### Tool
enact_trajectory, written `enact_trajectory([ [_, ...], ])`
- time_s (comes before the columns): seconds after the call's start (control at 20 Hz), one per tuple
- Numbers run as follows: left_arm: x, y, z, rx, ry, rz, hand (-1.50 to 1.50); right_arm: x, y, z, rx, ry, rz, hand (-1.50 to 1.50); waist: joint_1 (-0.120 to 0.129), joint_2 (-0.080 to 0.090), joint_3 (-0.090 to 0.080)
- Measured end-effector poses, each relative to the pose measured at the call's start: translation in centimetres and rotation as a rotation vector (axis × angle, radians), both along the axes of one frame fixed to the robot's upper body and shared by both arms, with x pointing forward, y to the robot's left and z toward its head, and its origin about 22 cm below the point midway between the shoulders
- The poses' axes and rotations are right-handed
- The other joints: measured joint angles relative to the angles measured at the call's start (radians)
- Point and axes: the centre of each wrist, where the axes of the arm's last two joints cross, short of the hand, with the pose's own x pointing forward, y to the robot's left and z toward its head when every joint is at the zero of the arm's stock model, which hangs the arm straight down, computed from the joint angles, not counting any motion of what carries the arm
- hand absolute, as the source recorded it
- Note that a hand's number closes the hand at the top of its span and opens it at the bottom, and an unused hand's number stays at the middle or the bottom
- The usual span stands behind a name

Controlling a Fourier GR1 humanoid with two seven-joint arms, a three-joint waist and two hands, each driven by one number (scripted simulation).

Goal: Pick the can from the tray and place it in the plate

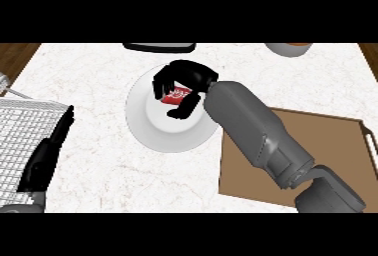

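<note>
Can is red with white print, a small cylinder, sitting between the curled fingers and thumb of the right hand, which wrap round it over the middle of the plate. Can't tell if it touches the plate yet. Tray lies well behind the fingers, by the forearm: flat brown board, thin raised rim, matte. Plate is white, round, smooth, shallow lip, so a can set down tilted could slide.

My read for this step: settle the can on its side on the flat centre, then spread fingers and thumb evenly, lift straight up so nothing clips it.

Left hand rests at the left edge, fingers straight. Counter is pale speckled stone.
</note>
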Motion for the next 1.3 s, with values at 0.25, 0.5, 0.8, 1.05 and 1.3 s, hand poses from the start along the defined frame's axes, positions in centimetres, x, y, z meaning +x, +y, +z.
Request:
enact_trajectory([
  [0.25, 0.3, -0.2, 0.1, -0.007, 0.003, -0.009, 0.00, -0.3, 0.1, -0.4, 0.091, 0.036, -0.042, -1.50, 0.010, 0.004, 0.000],
  [0.5, -0.2, 0.1, 0.1, -0.003, 0.000, -0.001, 0.00, 0.5, -0.4, 0.8, 0.289, 0.106, -0.130, -1.50, 0.001, 0.003, 0.001],
  [0.8, -0.6, 0.2, -0.1, -0.004, -0.002, 0.012, 0.00, 2.1, -3.2, 1.3, 0.448, 0.193, -0.265, -1.50, -0.015, 0.006, 0.001],
  [1.05, -0.9, 0.4, 0.2, -0.002, -0.014, 0.011, 0.00, 3.5, -7.8, 1.9, 0.581, 0.274, -0.298, -1.50, -0.008, 0.012, 0.002],
  [1.3, -0.5, -0.1, 0.3, -0.008, -0.024, -0.003, 0.00, 4.2, -12.9, 2.1, 0.663, 0.262, -0.283, -1.50, 0.003, 0.025, 0.003],
])
